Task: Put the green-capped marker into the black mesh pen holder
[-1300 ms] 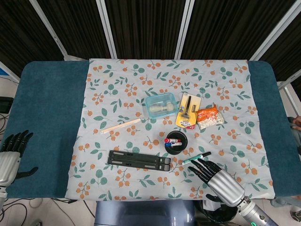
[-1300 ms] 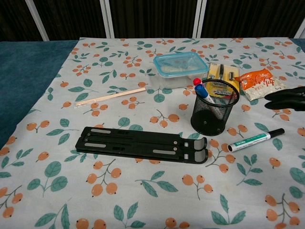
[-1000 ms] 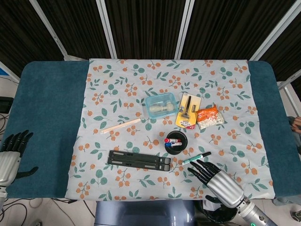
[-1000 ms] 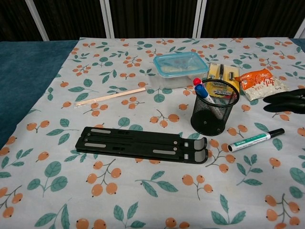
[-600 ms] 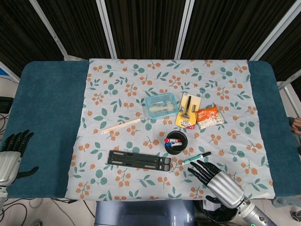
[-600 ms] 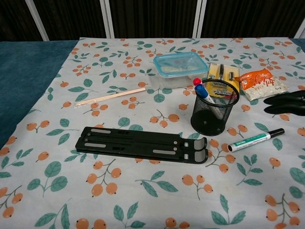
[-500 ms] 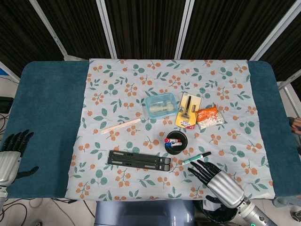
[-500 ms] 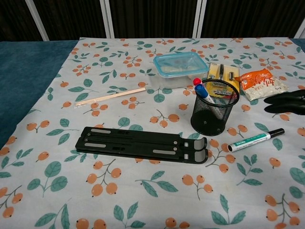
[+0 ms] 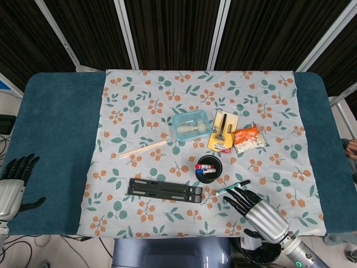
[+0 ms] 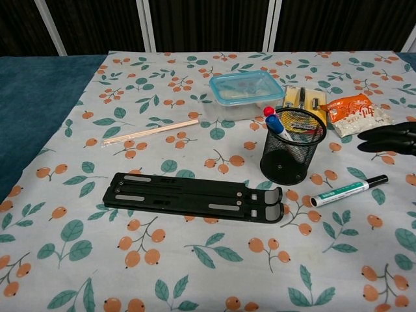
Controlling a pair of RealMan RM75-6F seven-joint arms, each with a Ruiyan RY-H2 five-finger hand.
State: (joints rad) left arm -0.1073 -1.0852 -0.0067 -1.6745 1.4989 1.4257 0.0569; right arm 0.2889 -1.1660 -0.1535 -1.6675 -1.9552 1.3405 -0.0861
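Because the green-capped marker [image 10: 348, 190] lies flat at right of centre, just beside the black mesh pen holder [image 10: 292, 155], the empty right hand [image 9: 256, 210] hovers spread nearby, seemingly for pickup; the left hand [image 9: 12, 186] rests open, lower left.

Both hands are built alike: a rounded shell of brushed silver metal across the back, with dark black fingers jointed out of it. On the right hand [image 9: 257, 211] the silver casing narrows into a metallic grey wrist, and further down the forearm there is a small green glowing ring or indicator light set in the housing. Its fingers [image 10: 390, 138] look matte black in the chest view, slim and segmented. The left hand [image 9: 11, 187] shows the same silver back and black fingers [image 9: 19, 165], with a black thumb sticking out sideways from the shell.
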